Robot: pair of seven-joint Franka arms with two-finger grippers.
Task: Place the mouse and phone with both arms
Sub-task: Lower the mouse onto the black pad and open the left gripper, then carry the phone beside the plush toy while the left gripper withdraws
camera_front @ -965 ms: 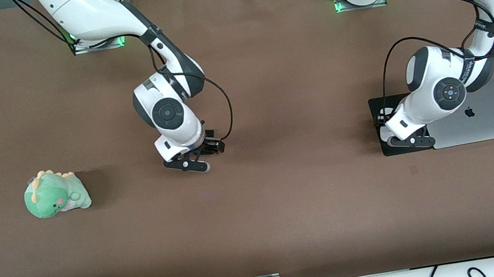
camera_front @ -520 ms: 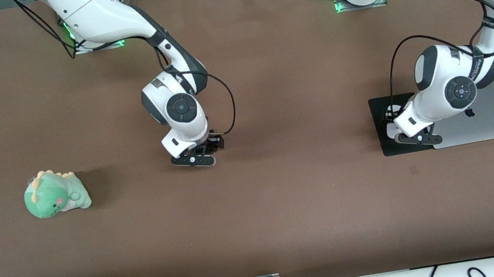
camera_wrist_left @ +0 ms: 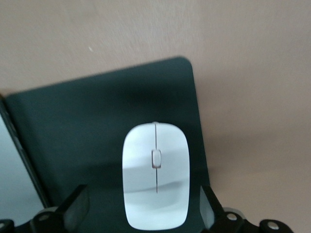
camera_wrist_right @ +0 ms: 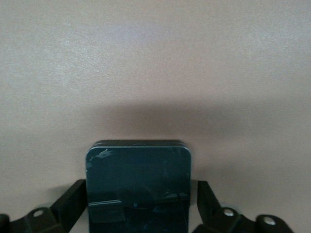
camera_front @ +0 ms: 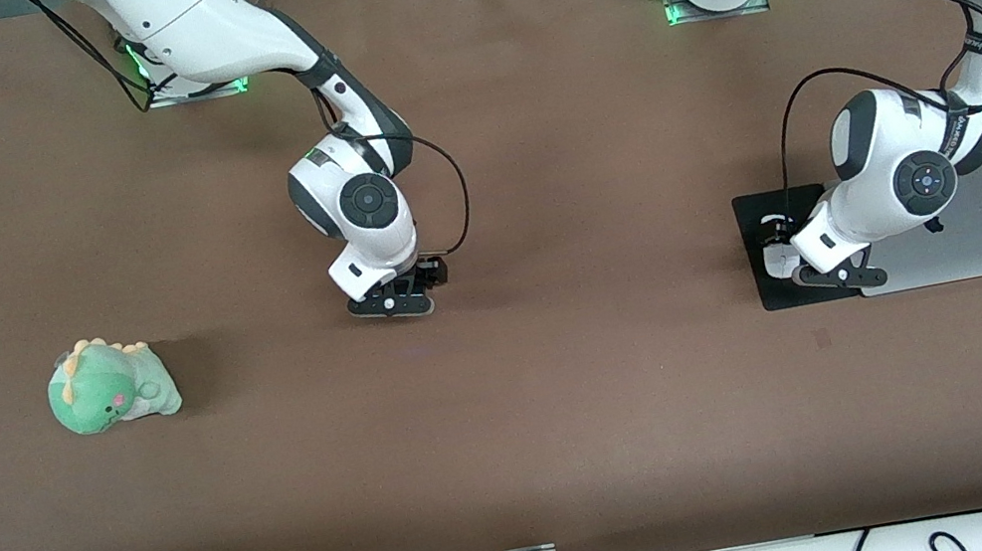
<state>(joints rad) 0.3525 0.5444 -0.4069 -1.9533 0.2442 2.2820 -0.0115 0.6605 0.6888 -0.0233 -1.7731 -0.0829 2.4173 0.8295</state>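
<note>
Left tool (camera_wrist_left: 141,216) has spread off the mouse (camera_wrist_left: 155,174) (on the pad (camera_wrist_left: 73,145)); right tool (camera_wrist_right: 138,206) brackets the phone (camera_wrist_right: 138,189).

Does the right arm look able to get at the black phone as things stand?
Probably yes: the right gripper is low over the brown table, its fingers flanking the flat black phone, with nothing between.

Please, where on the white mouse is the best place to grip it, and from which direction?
Grip the white mouse across its two long sides near the middle, coming from straight above. It lies flat on the black mouse pad, and its rounded, glossy top gives no hold. The left gripper already has its jaws open astride those sides.
</note>
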